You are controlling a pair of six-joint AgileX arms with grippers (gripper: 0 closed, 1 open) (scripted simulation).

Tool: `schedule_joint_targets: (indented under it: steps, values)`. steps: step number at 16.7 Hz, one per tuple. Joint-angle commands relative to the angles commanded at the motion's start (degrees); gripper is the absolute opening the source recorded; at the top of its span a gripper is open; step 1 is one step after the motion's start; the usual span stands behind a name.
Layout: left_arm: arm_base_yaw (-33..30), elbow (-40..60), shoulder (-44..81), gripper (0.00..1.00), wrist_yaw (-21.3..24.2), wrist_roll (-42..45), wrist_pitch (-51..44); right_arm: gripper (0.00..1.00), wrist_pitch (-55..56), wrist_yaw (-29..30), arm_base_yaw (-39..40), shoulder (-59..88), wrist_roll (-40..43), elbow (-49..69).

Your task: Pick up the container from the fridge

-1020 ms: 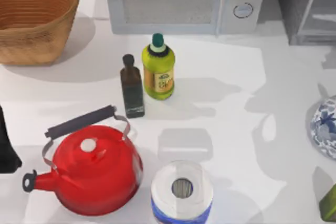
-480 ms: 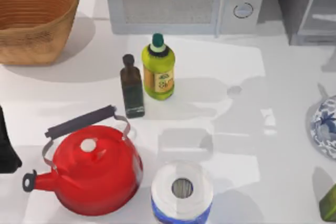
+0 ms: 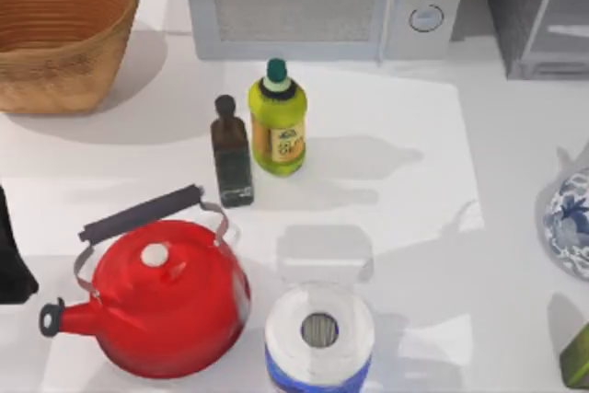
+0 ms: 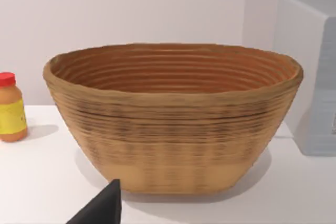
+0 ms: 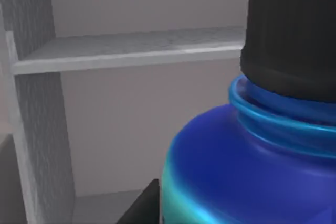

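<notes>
The container [image 5: 247,166] looms very close in the right wrist view: a rounded blue body shading to teal low down, with a dark cap above a ridged neck. It is in front of the fridge [image 5: 37,77] and its grey shelf [image 5: 131,50]. A dark finger [image 5: 143,207] of my right gripper lies against the container's lower side. From above, the fridge [image 3: 538,16] stands at the back right with its front open. My left gripper [image 3: 7,260] is parked at the table's left edge.
A woven basket [image 3: 55,29] sits at the back left and a grey microwave [image 3: 322,2] at the back middle. A yellow-green bottle [image 3: 277,121], a dark bottle [image 3: 231,154], a red kettle [image 3: 166,296], a paper roll [image 3: 319,333] and a blue-white vase [image 3: 571,223] stand on the table.
Nothing on the table has moved. The shadow lying over the table's right half has shifted toward the front and right.
</notes>
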State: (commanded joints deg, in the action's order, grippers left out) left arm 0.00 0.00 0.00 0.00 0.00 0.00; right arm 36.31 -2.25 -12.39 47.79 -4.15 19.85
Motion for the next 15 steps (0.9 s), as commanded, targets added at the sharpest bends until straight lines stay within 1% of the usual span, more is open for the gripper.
schedule_joint_targets:
  steps: [5, 9, 12, 15]
  values:
    - [0.0, 0.0, 0.0, 1.0, 0.0, 0.0, 0.0, 0.0, -16.76, 2.4, 4.37, -23.96, 1.28, -9.83]
    - [0.0, 0.0, 0.0, 1.0, 0.0, 0.0, 0.0, 0.0, -28.54, 3.0, 8.48, -39.01, 2.8, -16.12]
    - [0.0, 0.0, 0.0, 1.0, 0.0, 0.0, 0.0, 0.0, -34.59, 2.6, 11.3, -45.87, 3.82, -19.09]
    - [0.0, 0.0, 0.0, 1.0, 0.0, 0.0, 0.0, 0.0, -36.31, 2.24, 12.38, -47.79, 4.15, -19.85]
